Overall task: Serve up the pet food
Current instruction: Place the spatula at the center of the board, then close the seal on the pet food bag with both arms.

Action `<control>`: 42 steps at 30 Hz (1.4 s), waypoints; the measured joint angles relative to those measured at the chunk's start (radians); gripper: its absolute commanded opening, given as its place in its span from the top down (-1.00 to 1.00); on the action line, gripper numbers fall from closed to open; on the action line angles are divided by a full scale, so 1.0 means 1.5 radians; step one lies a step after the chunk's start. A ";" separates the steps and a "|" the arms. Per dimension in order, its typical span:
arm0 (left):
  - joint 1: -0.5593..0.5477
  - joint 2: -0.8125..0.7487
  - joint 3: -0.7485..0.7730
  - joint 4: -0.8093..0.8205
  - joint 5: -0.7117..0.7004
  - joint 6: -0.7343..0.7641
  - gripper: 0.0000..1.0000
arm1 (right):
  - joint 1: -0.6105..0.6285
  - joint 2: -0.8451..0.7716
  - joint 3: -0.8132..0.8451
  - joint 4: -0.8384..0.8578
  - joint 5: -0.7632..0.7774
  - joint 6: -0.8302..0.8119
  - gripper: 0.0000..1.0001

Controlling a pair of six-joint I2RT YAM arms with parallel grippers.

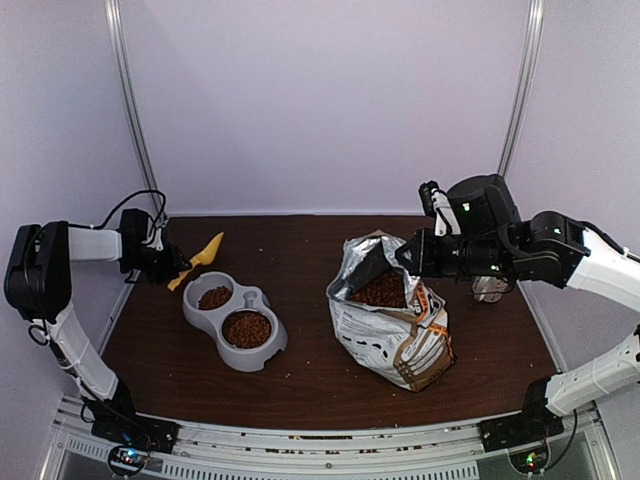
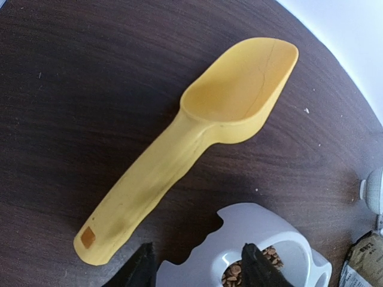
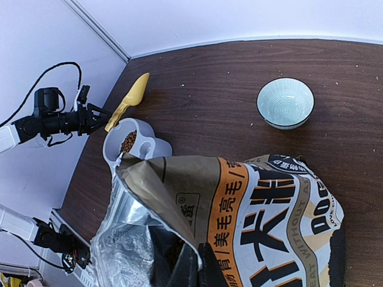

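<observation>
Kibble [image 1: 247,328] fills both wells of the grey double bowl [image 1: 236,357] at left. More lies in the open food bag [image 1: 395,345] to its right, printed "亮毛" on an orange band. The right gripper [image 3: 192,269] pinches the bag's rim. The left gripper [image 2: 199,266] stands parted and empty beside the yellow scoop [image 2: 197,137].

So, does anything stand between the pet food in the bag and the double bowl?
Nothing visible does. The pet food in the bag has an open path to the double bowl; the yellow scoop lies beyond the bowl.

the left arm [image 1: 92,244] and right arm [image 1: 545,250] have white links, black joints and black cables.
</observation>
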 measured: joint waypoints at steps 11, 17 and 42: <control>-0.001 -0.138 -0.023 -0.034 -0.044 0.034 -0.68 | -0.001 -0.008 0.000 -0.011 0.001 -0.027 1.00; -0.069 -0.283 -0.020 -0.076 -0.088 0.076 -0.68 | -0.003 -0.008 0.026 -0.046 -0.002 -0.091 1.00; -0.756 -0.270 0.150 -0.047 -0.122 0.164 -0.65 | -0.013 -0.083 0.051 -0.170 -0.306 -0.303 1.00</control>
